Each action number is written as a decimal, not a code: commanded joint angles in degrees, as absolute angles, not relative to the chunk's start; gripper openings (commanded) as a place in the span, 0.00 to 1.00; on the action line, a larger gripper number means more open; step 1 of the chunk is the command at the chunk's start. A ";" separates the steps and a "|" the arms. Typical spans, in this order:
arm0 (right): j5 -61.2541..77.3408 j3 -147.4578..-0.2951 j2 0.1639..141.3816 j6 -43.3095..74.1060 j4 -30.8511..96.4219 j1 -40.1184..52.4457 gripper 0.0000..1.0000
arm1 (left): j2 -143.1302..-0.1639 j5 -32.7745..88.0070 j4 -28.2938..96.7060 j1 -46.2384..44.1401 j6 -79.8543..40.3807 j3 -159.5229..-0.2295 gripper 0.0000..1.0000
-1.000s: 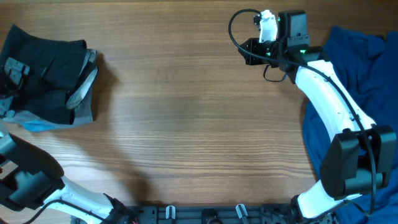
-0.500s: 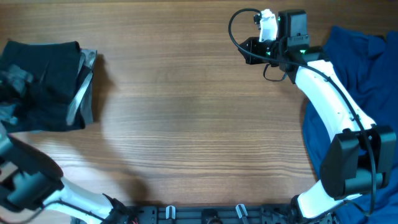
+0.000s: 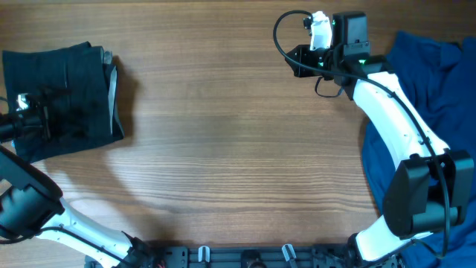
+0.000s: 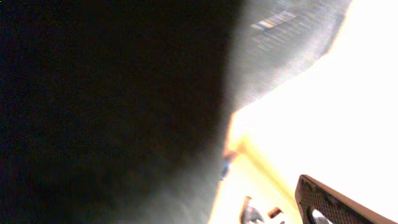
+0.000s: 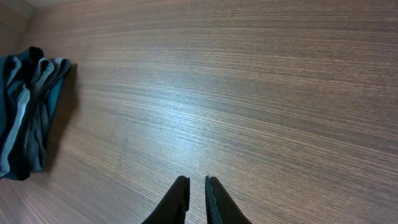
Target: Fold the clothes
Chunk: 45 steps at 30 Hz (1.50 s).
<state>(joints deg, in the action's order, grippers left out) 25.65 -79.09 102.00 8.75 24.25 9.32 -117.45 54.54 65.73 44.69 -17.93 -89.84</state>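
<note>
A folded stack of dark clothes [image 3: 71, 97] lies at the far left of the table, black on top with a grey edge on its right side. It also shows far off in the right wrist view [image 5: 25, 112]. My left gripper [image 3: 41, 119] is low over the stack's left part. In the left wrist view dark cloth [image 4: 112, 106] fills most of the frame, and only one finger [image 4: 339, 202] shows, far to the right, so the jaws look open. My right gripper [image 5: 196, 193] is shut and empty above bare wood at the back [image 3: 297, 59].
A heap of blue clothes [image 3: 435, 97] lies at the right edge, beside and under the right arm [image 3: 394, 104]. The wooden table [image 3: 238, 149] stretches between the two piles.
The left gripper has moved right from the table edge onto the dark stack. The stack is now flatter and squarer, with the grey and blue pieces mostly covered. The right arm has not moved.
</note>
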 commanded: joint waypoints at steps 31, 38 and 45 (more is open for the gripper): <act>25.30 -79.20 102.00 9.02 24.32 9.45 0.13 | -113.73 22.04 72.93 42.61 -19.84 -107.59 0.13; 22.09 -79.20 102.00 9.13 24.58 9.45 0.13 | -115.48 7.66 40.66 31.90 -19.73 -90.76 0.04; 16.23 -79.18 102.00 9.04 25.17 9.45 0.13 | -125.71 12.97 14.15 27.22 -20.58 -85.32 0.18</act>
